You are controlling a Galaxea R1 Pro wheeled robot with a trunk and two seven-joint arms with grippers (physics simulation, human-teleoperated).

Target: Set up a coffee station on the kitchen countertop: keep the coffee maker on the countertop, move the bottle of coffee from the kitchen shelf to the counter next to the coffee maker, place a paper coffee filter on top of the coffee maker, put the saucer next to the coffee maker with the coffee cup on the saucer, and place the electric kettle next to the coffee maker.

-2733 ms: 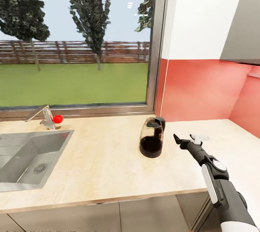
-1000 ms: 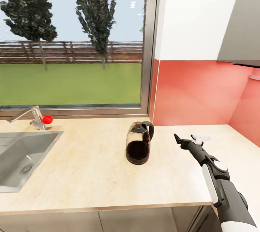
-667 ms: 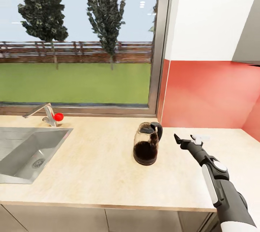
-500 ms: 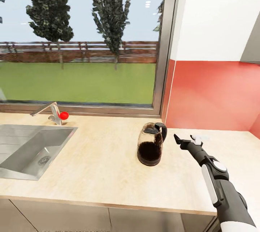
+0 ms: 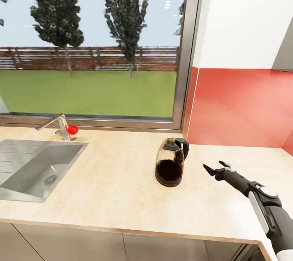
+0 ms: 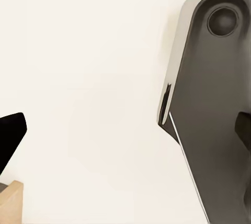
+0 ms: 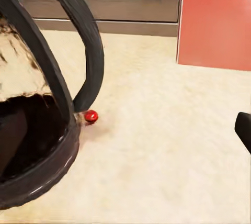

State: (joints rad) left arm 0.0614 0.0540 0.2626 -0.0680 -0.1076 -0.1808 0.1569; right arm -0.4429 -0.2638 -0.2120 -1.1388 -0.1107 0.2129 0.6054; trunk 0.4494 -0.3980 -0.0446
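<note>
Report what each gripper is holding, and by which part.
The right gripper is open and holds nothing. The left gripper holds nothing.

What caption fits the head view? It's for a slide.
Open right gripper hovers over the countertop beside a standing glass kettle, sink at left.

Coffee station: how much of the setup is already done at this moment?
Done: the glass kettle stands upright on the countertop. In hand: nothing; the right claw is open beside it. Left: coffee maker, coffee bottle, filter, saucer and cup.
</note>
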